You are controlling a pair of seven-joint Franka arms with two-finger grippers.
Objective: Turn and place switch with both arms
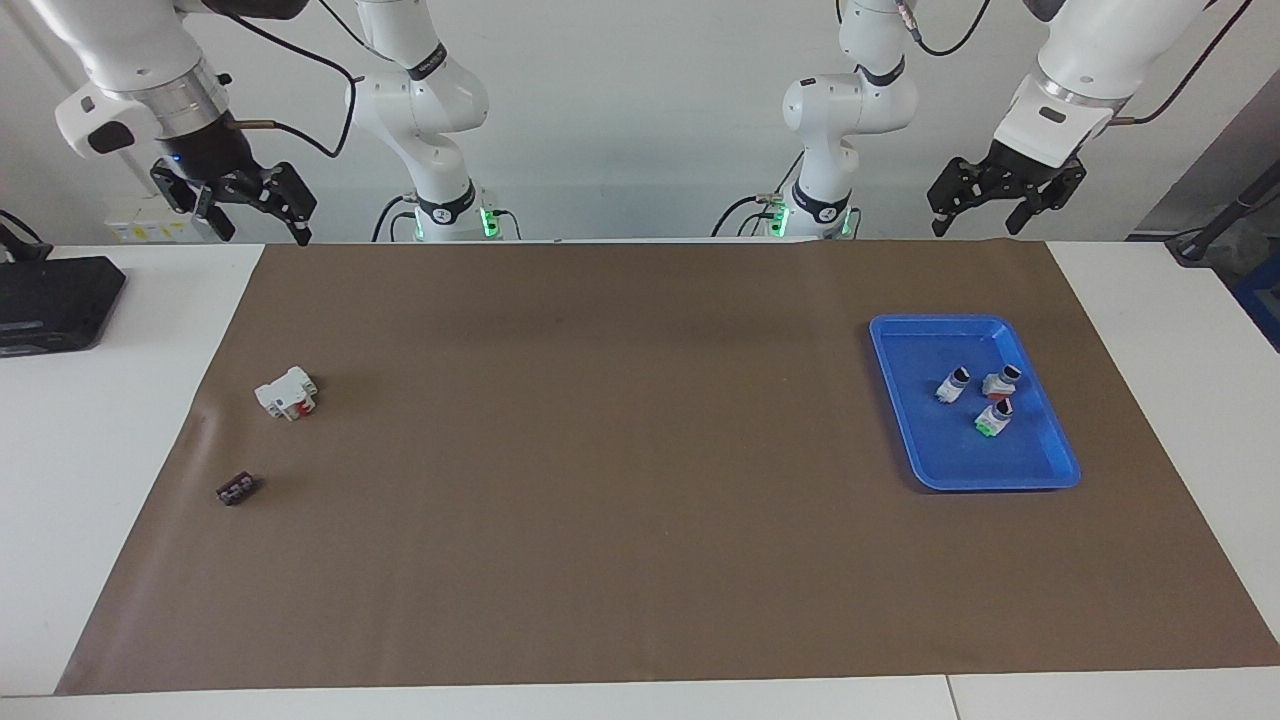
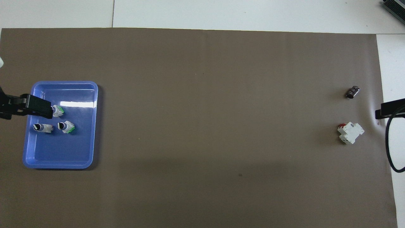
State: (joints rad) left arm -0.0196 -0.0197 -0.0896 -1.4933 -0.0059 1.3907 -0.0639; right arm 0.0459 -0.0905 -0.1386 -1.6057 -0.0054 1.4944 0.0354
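Three small white switches with dark knobs lie in a blue tray (image 1: 1040,470) (image 2: 60,158) toward the left arm's end of the table. The switch with the bright green end (image 1: 991,419) (image 2: 58,110) lies farthest from the robots. A red-ended one (image 1: 1000,382) and a third switch (image 1: 953,384) lie beside it; the third shows green in the overhead view (image 2: 67,126). My left gripper (image 1: 975,222) (image 2: 38,107) is open, empty and high in the air above the tray's end. My right gripper (image 1: 262,232) (image 2: 384,112) is open, empty and waits raised at its own end.
A brown mat (image 1: 600,450) covers the table. A white-and-red block (image 1: 287,393) (image 2: 350,133) and a small dark part (image 1: 237,489) (image 2: 352,92) lie toward the right arm's end. A black box (image 1: 55,300) sits on the white table beside the mat.
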